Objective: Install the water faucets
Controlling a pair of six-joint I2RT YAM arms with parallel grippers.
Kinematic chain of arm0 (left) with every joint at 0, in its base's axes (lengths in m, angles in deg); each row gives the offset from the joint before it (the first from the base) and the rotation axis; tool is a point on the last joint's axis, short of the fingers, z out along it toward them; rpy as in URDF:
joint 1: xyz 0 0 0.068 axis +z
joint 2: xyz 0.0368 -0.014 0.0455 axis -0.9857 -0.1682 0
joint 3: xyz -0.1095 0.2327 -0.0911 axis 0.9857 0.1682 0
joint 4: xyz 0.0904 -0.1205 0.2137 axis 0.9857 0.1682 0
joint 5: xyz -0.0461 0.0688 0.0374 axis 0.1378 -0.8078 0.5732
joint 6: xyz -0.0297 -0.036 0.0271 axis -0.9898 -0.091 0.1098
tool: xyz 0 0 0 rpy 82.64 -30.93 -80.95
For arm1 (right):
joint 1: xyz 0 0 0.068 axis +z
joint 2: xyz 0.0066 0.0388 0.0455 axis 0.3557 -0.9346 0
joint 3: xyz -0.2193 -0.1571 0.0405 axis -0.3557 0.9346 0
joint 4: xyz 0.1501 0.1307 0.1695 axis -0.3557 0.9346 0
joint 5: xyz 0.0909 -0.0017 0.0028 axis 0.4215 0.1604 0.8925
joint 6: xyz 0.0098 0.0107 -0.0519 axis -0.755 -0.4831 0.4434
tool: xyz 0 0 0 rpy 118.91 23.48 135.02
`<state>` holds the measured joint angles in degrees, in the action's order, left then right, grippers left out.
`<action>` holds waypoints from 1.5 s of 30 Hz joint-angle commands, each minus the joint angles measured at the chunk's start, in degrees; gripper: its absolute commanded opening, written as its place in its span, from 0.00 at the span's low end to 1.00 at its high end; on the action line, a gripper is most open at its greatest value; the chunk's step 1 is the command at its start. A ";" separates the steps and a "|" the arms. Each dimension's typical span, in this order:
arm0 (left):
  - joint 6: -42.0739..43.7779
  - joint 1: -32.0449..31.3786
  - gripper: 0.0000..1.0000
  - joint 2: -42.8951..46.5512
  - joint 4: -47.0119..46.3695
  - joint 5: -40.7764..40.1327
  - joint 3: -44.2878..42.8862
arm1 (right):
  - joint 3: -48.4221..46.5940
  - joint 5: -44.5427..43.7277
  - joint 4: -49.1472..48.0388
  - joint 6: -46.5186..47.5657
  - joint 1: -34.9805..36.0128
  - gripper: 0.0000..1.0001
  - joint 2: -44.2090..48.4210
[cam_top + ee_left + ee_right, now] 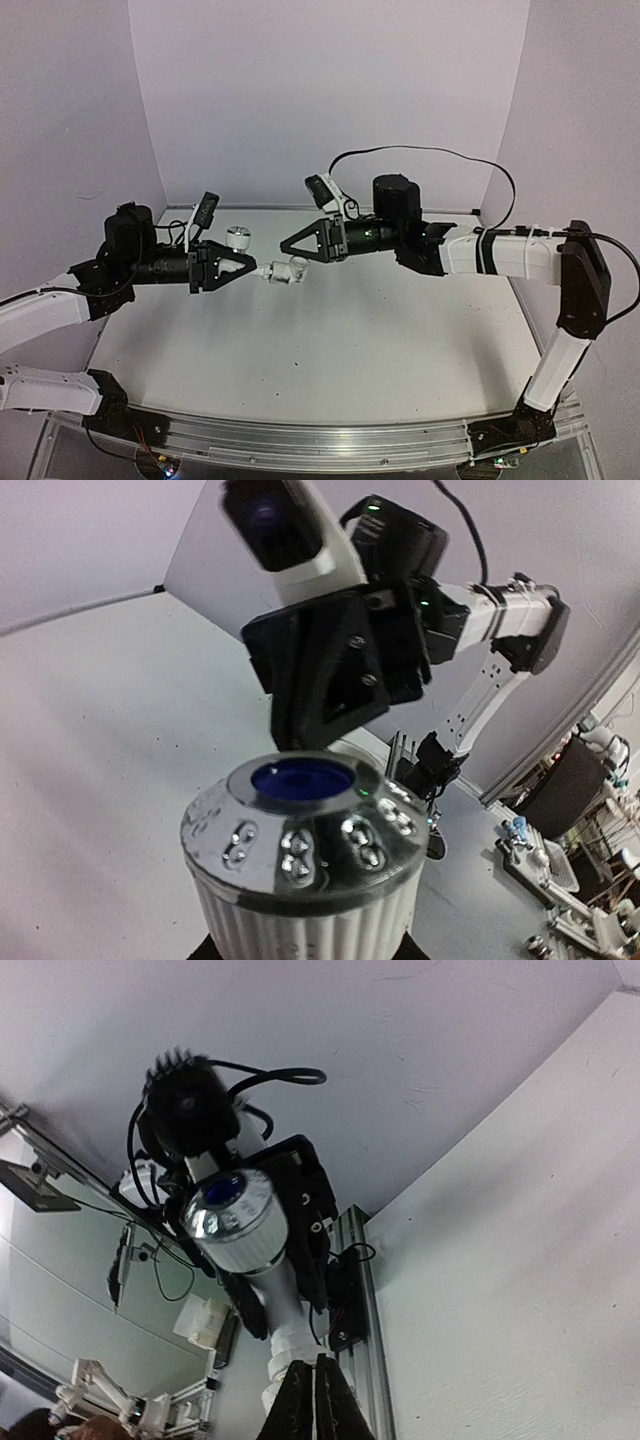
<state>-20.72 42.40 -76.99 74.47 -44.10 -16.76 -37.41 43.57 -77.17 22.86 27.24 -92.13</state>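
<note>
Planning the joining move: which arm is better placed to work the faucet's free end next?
Right, probably. The left gripper clamps the faucet, steadying it with its chrome head toward the left wrist camera. The right gripper, fingers shut, sits right at the faucet's free end, facing the left.

Tabletop (330, 340): pale grey-white, faintly speckled, is stretching from the near edge to the far wall. Aluminium rail (320, 435) is running along its near edge. Left arm base (108, 402) and right arm base (505, 434) are sitting at the rail's ends, well apart.
</note>
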 commanded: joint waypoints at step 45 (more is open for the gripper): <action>-35.90 1.35 0.00 -20.43 -11.33 10.74 -16.70 | 5.73 -28.07 16.04 58.89 4.02 0.27 15.40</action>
<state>-60.46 43.63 -97.41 66.06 -33.17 -30.33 -29.06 11.74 -57.91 87.51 30.76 -76.74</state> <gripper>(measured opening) 0.262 0.396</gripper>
